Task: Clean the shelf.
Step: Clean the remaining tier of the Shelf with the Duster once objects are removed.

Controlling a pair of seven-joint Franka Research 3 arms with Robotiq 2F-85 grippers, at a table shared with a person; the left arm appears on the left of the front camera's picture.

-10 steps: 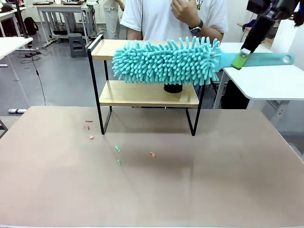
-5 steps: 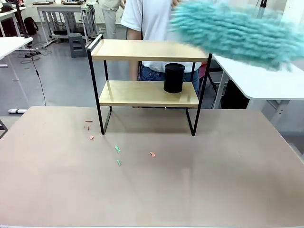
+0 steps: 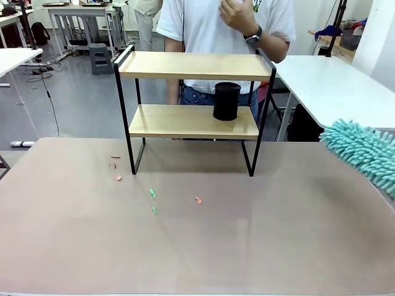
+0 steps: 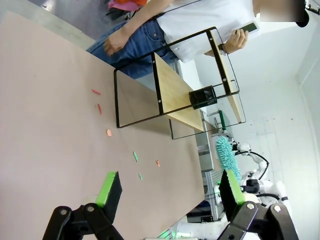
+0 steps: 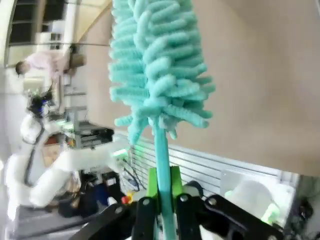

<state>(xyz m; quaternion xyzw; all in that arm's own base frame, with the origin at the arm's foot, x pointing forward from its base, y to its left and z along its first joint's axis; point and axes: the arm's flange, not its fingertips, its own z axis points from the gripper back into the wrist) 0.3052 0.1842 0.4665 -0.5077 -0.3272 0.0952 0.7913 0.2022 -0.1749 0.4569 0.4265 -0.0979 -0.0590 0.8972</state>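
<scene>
A: Grey floor (image 3: 80, 105) shining at nine o'clock, a black cable (image 3: 50, 102) trailing across it.
B: And a white table (image 3: 333, 92) at three o'clock; desks (image 3: 80, 11) and a grey stool (image 3: 100, 58) up at eleven.

This looks like a robotics lab or test room, not a home. A large brown worktable (image 3: 197, 246) stands among plain white tables (image 3: 336, 92) on a bare grey floor (image 3: 86, 114). More metal-legged desks (image 3: 80, 12) line the back of the open room. A black cable (image 3: 50, 105) trails loose across the floor. A grey step stool (image 3: 100, 58) stands by the far desks, and a dark backpack (image 3: 38, 32) sits on the floor near them. A person (image 3: 203, 24) in a T-shirt and jeans stands at the far side of the worktable.
</scene>
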